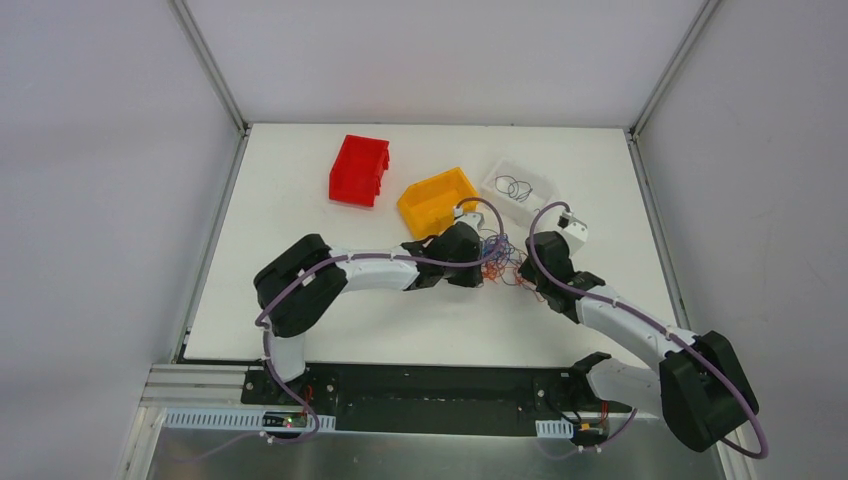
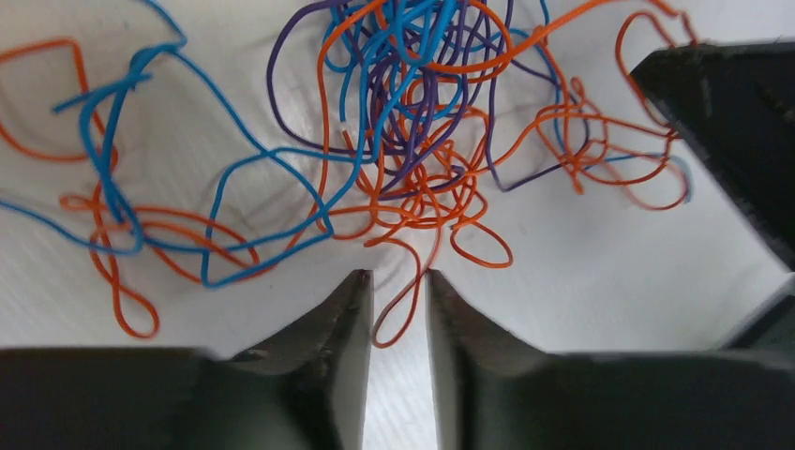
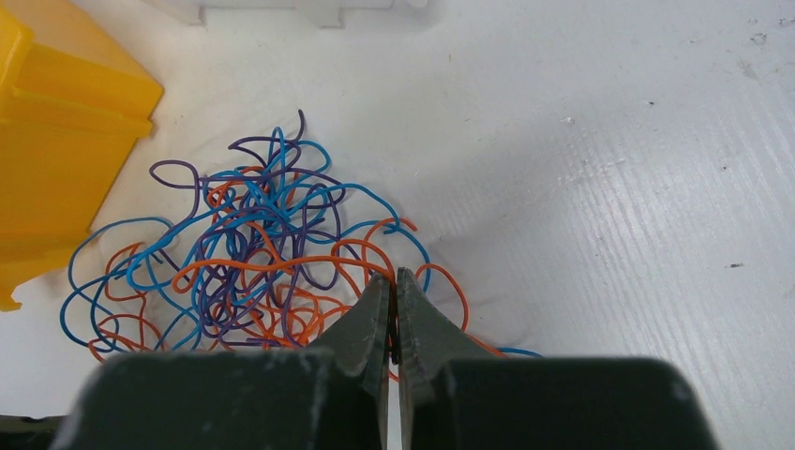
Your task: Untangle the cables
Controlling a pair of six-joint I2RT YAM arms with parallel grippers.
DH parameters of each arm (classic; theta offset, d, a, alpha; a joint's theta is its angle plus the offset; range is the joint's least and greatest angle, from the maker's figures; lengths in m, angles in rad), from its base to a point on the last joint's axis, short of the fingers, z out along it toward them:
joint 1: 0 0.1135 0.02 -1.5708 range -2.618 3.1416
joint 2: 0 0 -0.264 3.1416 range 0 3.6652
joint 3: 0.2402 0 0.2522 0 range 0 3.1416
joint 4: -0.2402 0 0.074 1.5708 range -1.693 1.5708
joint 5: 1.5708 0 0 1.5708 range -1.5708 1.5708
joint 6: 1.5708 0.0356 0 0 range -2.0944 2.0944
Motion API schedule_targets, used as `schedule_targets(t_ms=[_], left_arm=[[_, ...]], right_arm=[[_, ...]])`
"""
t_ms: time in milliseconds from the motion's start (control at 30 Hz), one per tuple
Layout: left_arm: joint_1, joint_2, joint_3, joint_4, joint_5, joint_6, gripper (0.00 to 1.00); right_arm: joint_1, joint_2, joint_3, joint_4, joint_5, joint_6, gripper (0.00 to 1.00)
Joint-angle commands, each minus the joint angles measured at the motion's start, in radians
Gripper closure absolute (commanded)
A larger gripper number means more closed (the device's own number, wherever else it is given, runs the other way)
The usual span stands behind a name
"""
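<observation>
The cables (image 1: pixel 503 262) lie as one knotted heap of thin blue, orange and purple wires on the white table, between my two grippers. My left gripper (image 2: pixel 397 276) is at the heap's near edge with its jaws apart. A loose orange loop (image 2: pixel 394 319) lies in the gap, and neither finger presses on it. My right gripper (image 3: pixel 394 275) is at the opposite edge of the tangle (image 3: pixel 253 253), shut on an orange cable (image 3: pixel 281 265) that runs in between its fingertips. The right gripper's dark body (image 2: pixel 731 112) shows at the right of the left wrist view.
A yellow bin (image 1: pixel 437 200) stands just behind the heap and close to the left gripper; it also fills the left of the right wrist view as the yellow bin (image 3: pixel 56 141). A red bin (image 1: pixel 359 170) sits further back left. A clear tray (image 1: pixel 520 188) at the back right holds dark cable loops.
</observation>
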Motion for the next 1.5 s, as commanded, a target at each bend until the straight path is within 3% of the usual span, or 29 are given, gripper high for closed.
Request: schedule_targets(t_ms=[0, 100, 233, 400, 500, 600, 833, 1033, 1067, 1100, 1133, 1167, 1200, 1300, 1467], left_arm=[[-0.009, 0.047, 0.063, 0.007, 0.049, 0.029, 0.98], [-0.007, 0.006, 0.060, -0.043, 0.007, 0.038, 1.00], [0.034, -0.193, -0.041, -0.163, -0.096, 0.073, 1.00], [0.277, -0.579, -0.275, -0.312, 0.009, 0.083, 1.00], [0.384, -0.828, -0.347, -0.442, -0.063, 0.127, 1.00], [0.475, -0.977, -0.361, -0.538, -0.086, 0.145, 1.00], [0.511, -1.062, -0.297, -0.626, -0.193, 0.170, 1.00], [0.536, -1.053, -0.104, -0.722, -0.322, 0.254, 1.00], [0.536, -1.048, -0.076, -0.723, -0.316, 0.268, 1.00], [0.536, -1.041, -0.050, -0.723, -0.293, 0.275, 1.00], [0.536, -1.029, -0.027, -0.719, -0.242, 0.285, 1.00], [0.536, -1.015, -0.009, -0.714, -0.185, 0.296, 1.00], [0.536, -0.998, 0.008, -0.713, -0.096, 0.307, 1.00], [0.536, -0.966, 0.030, -0.712, 0.049, 0.336, 1.00], [0.536, -0.990, 0.015, -0.711, 0.112, 0.347, 1.00]], right_arm=[[-0.006, 0.002, 0.005, 0.018, 0.020, 0.006, 1.00], [-0.007, -0.003, 0.005, 0.016, 0.041, 0.008, 1.00], [-0.015, 0.001, 0.014, -0.050, 0.174, 0.084, 1.00], [-0.056, 0.023, 0.050, -0.207, 0.305, 0.262, 1.00], [-0.065, 0.026, 0.051, -0.211, 0.290, 0.271, 1.00], [-0.067, 0.030, 0.052, -0.210, 0.281, 0.268, 1.00], [-0.070, 0.025, 0.051, -0.201, 0.260, 0.243, 0.99], [-0.069, -0.003, 0.039, -0.180, 0.236, 0.208, 0.98], [-0.069, -0.010, 0.038, -0.164, 0.203, 0.177, 0.91], [-0.068, -0.019, 0.035, -0.139, 0.148, 0.129, 0.73], [-0.068, -0.043, 0.021, -0.095, 0.059, 0.070, 0.43], [-0.069, -0.069, -0.003, -0.023, -0.047, -0.001, 0.23], [-0.067, -0.101, -0.030, 0.039, -0.141, -0.049, 0.13], [-0.058, -0.181, -0.040, 0.106, -0.295, -0.121, 0.05], [-0.011, -0.146, 0.112, -0.056, -0.378, -0.138, 0.04]])
